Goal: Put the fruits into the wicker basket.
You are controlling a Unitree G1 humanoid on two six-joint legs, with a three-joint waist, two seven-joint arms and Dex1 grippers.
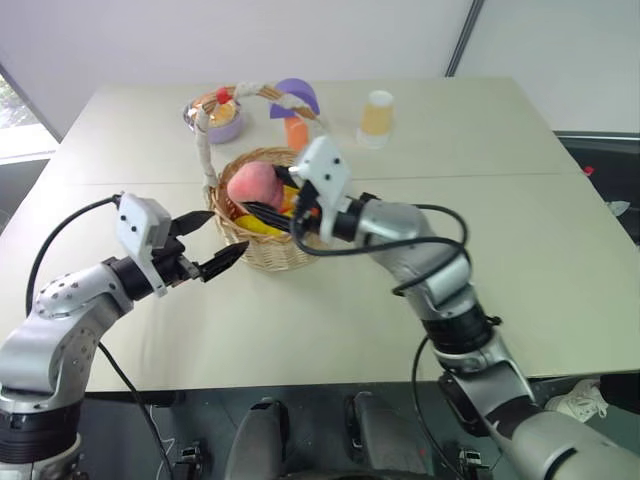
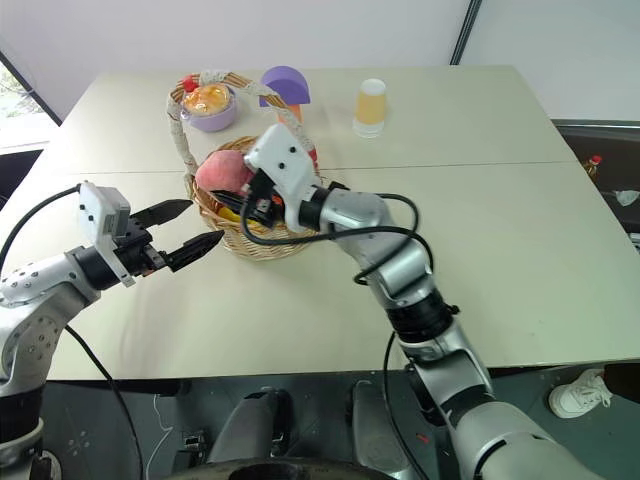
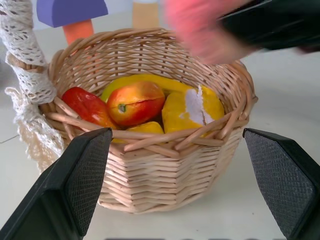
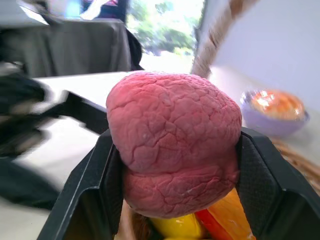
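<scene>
Pinching the pink peach [image 4: 172,142] across its wrinkled middle, the right gripper's [image 1: 262,196] fingers hover over the wicker basket [image 3: 165,170] on the counter [image 1: 560,250]; it looks soft and light. Beside the basket, the left gripper [image 1: 212,243] gapes wide, empty. The mango [image 3: 136,103] and lemon [image 3: 192,111] already lie inside.

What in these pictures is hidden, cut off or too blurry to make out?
- Basket contents: in the eye views the peach and right gripper cover most of them.
- Peach in the left wrist view: a pink smear cut off by the frame's edge.
- Lilac bowl: what lies in it is too small to name; blurred in the right wrist view.
- Mushroom: its stem is partly hidden behind the basket handle.
</scene>
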